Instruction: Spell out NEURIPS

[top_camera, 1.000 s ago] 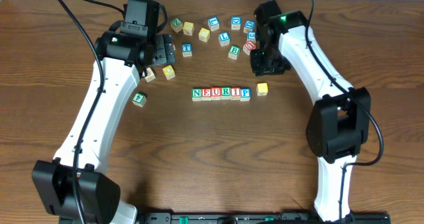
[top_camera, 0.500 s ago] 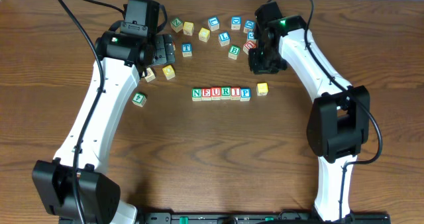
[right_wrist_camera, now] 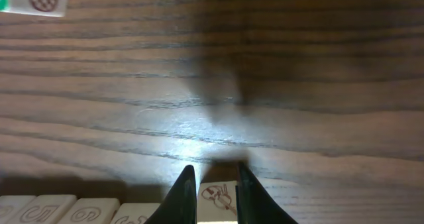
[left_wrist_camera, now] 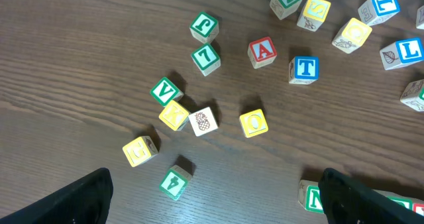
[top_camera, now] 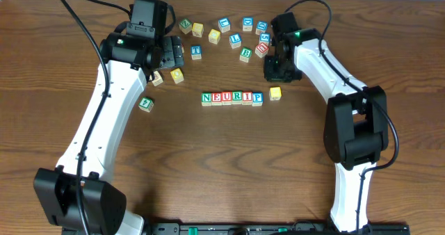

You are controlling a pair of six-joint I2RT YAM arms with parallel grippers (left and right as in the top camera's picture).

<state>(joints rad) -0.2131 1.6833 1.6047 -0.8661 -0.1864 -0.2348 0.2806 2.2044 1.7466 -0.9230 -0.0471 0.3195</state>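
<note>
Row NEURIP (top_camera: 232, 97) horizontal, right hand (right_wrist_camera: 213, 177) holding nothing

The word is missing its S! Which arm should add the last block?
Right. Its gripper holds nothing and is nearer the row's P end. The left gripper hangs open over other blocks, farther away.

The brown wooden table (top_camera: 222, 165) has small letter cubes lying on it. In the middle, a row of six cubes (top_camera: 232, 98) sits touching side by side and reads N E U R I P. A yellow cube (top_camera: 275, 93) lies just beside the row at 3 o'clock. A loose bunch of cubes (top_camera: 224, 24) lies at 12 o'clock, with a blue T cube (top_camera: 197, 51) among them. A green cube (top_camera: 145, 103) sits alone at 9 o'clock.
</note>
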